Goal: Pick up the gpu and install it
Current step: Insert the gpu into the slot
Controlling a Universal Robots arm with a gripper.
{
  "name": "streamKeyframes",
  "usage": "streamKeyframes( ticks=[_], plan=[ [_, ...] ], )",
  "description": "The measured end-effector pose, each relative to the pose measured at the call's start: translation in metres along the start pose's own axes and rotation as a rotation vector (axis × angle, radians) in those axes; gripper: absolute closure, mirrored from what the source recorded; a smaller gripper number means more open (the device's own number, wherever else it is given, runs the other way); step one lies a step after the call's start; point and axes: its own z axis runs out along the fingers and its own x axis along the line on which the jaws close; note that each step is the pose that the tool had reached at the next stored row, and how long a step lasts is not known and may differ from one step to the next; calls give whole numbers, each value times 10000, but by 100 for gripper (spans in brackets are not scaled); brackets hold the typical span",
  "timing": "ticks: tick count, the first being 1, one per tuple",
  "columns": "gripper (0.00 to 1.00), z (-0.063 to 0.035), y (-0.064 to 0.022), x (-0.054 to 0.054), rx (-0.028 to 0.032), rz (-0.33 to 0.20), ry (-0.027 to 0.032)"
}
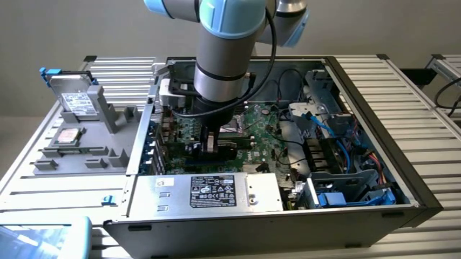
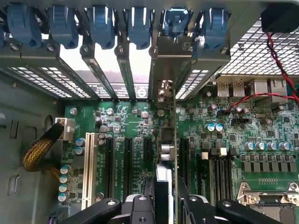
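Centre of exterior view: my hand (image 1: 209, 143), half closed, grips thin green gpu card (image 2: 168, 150). Tilt would miss black slots (image 2: 127, 158), snag silver bracket (image 2: 170, 60).

High exterior view; wrist close above motherboard (image 2: 126, 114)

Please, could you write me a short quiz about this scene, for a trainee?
1. True or false: the gripper holds the gpu on edge inside the computer case.
2. The upright hard drive stands: A) inside the case; B) outside it, on the exterior view's left; C) in the gripper.
3. Fill in: the clips above the rear slots are coloured ____.

Key: 1 true; 2 B; 3 blue.
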Motion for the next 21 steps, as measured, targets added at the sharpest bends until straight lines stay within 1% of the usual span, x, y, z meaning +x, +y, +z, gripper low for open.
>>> streamKeyframes(
  ticks=[9, 21],
  plan=[
    [71, 11, 0, -5, 1, 18, 0],
    [71, 28, 23, -6, 1, 18, 3]
  ],
)
